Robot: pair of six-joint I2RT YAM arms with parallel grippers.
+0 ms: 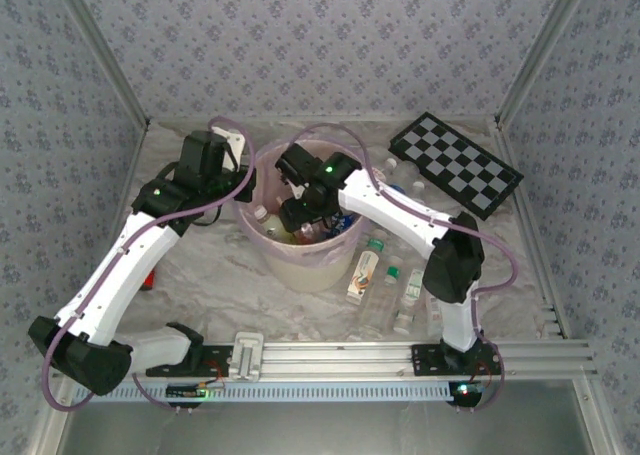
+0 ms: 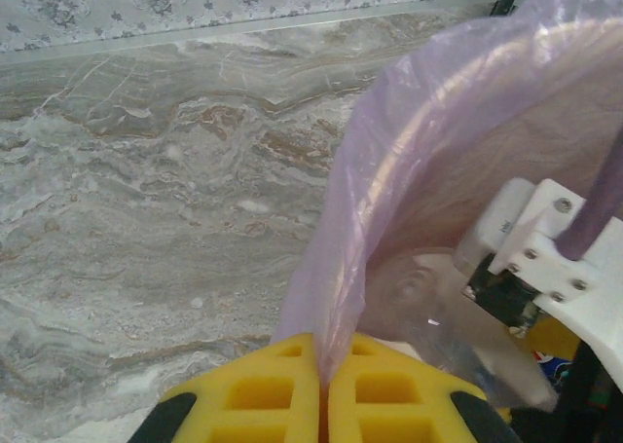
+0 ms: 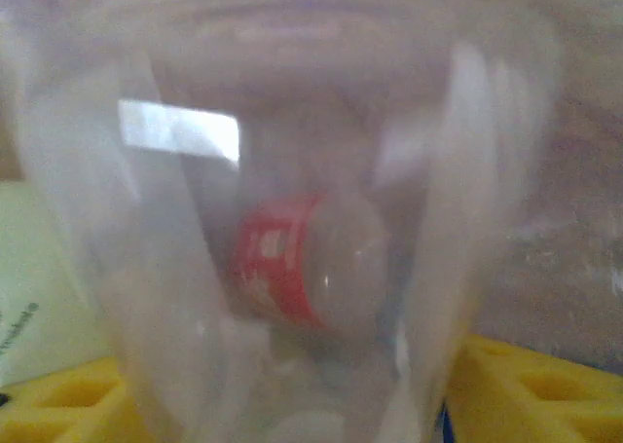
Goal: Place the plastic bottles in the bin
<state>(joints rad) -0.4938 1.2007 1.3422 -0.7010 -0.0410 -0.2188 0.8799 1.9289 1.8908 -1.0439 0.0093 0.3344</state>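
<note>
Fixed camera looks down from above and behind; both wrist cameras sit close at the bin (image 1: 305,270).

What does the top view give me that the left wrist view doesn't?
Top view: bottles lying on the table right of the bin, the board behind them, more bottles inside the bin, and the right gripper down inside it. Left wrist view: the left gripper shut, its yellow fingers seemingly pinching the pink bag at the rim. Both: the bag, the table and the right arm over the bin.
</note>
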